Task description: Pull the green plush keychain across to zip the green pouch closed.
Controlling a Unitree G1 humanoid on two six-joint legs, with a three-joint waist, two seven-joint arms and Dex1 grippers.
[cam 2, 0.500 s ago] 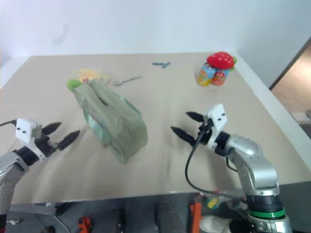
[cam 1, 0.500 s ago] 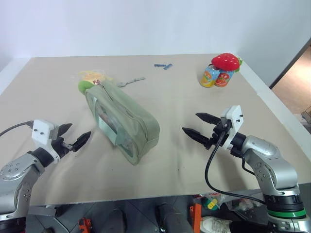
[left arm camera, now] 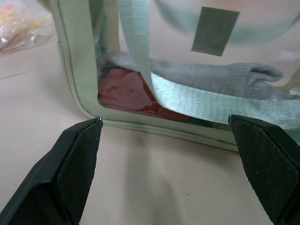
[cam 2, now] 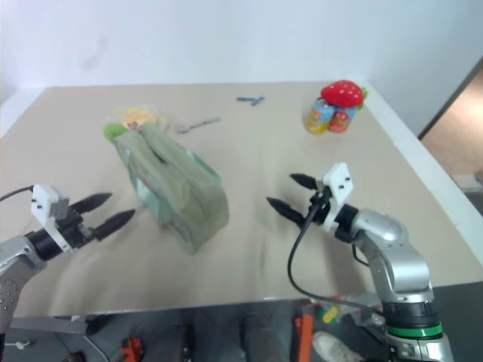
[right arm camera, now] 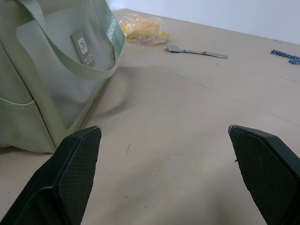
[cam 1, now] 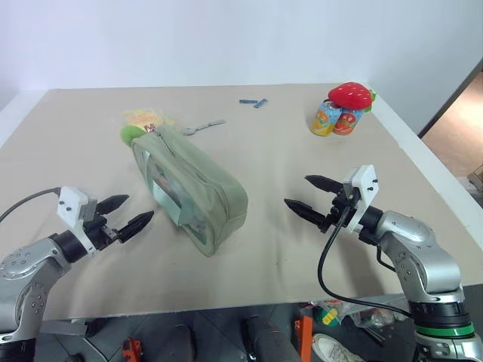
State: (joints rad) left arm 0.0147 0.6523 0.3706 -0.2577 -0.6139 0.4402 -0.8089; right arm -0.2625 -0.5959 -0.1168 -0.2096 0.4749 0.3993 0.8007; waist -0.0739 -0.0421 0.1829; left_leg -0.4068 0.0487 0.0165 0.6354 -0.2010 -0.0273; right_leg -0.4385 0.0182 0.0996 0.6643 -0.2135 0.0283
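The green pouch (cam 1: 198, 183) lies slanted on the table's left half, its clear side window facing my left side. At its far end sits the green plush keychain (cam 1: 130, 133), a small lime fuzzy ball. My left gripper (cam 1: 139, 207) is open, level, and a short way from the pouch's window side, empty. The left wrist view looks straight at that window (left arm camera: 126, 89), with a webbing strap (left arm camera: 138, 37) across it. My right gripper (cam 1: 296, 190) is open and empty on the other side, a hand's width from the pouch (right arm camera: 47, 70).
A yellow crinkly packet (cam 1: 143, 117) lies behind the keychain, with a spoon (cam 1: 202, 127) beside it. Small blue pieces (cam 1: 253, 102) lie at the back. Colourful cans (cam 1: 336, 119) and a red strawberry plush (cam 1: 350, 95) stand at the back right corner.
My left gripper has moved rightward, closer to the pouch's window side. The right gripper and the pouch have stayed put.
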